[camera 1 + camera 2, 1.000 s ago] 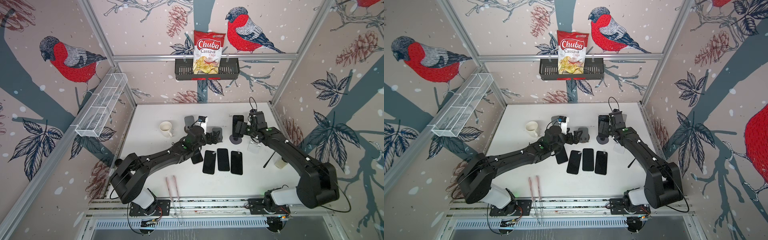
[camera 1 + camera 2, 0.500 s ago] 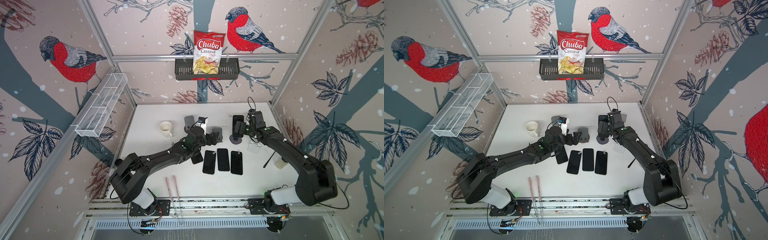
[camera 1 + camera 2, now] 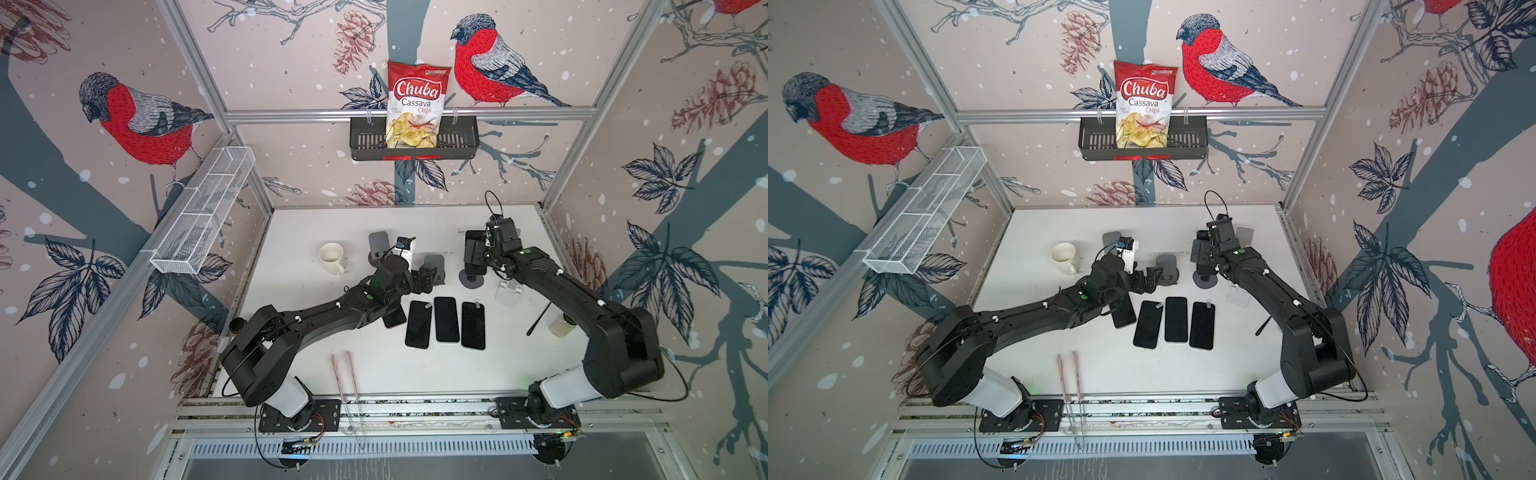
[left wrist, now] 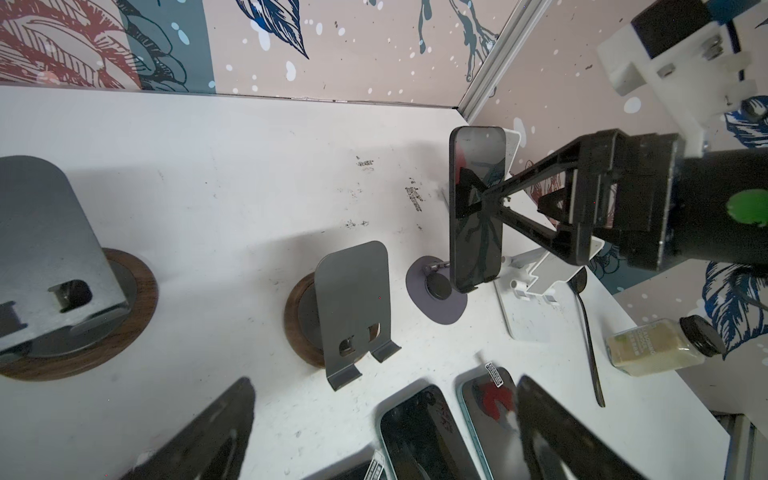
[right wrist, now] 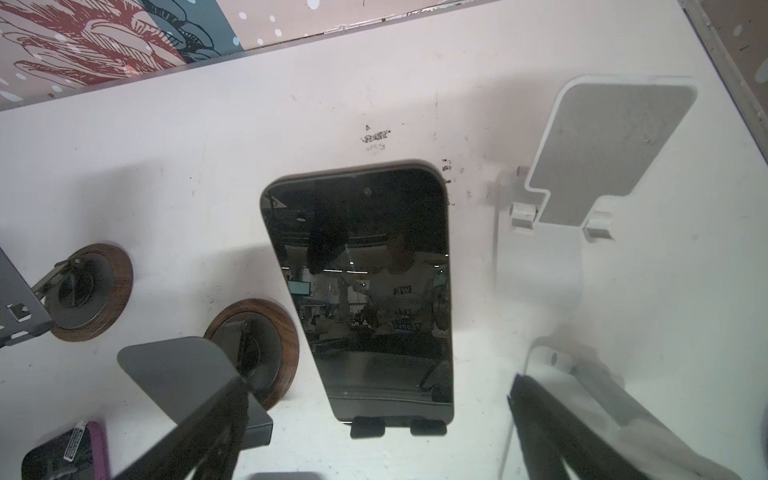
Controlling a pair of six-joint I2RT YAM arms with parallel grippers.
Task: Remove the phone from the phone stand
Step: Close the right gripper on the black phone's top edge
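Observation:
A black phone point(image 3: 473, 257) point(image 5: 361, 291) stands upright on a phone stand with a round dark base point(image 3: 471, 281) point(image 4: 436, 293), its lower edge on the stand's two lips. My right gripper point(image 3: 478, 249) point(image 5: 380, 384) is open just in front of it. One of its fingers point(image 5: 199, 432) shows on either side of the phone, and neither touches it. My left gripper point(image 3: 430, 276) point(image 4: 386, 379) is open and empty, well above the table beside a grey stand point(image 4: 353, 303).
Several phones point(image 3: 446, 319) lie flat mid-table, one partly under my left arm. Another grey stand point(image 3: 379, 245) and two white stands point(image 3: 509, 291) point(image 3: 1244, 235) hold nothing. A mug point(image 3: 331, 257), a jar point(image 3: 559, 326), a black spoon point(image 3: 538, 320) and pink sticks point(image 3: 345, 374) are around.
My right gripper has shifted a little to the left at the phone on the stand. The left arm has hardly moved. Both grippers stay open.

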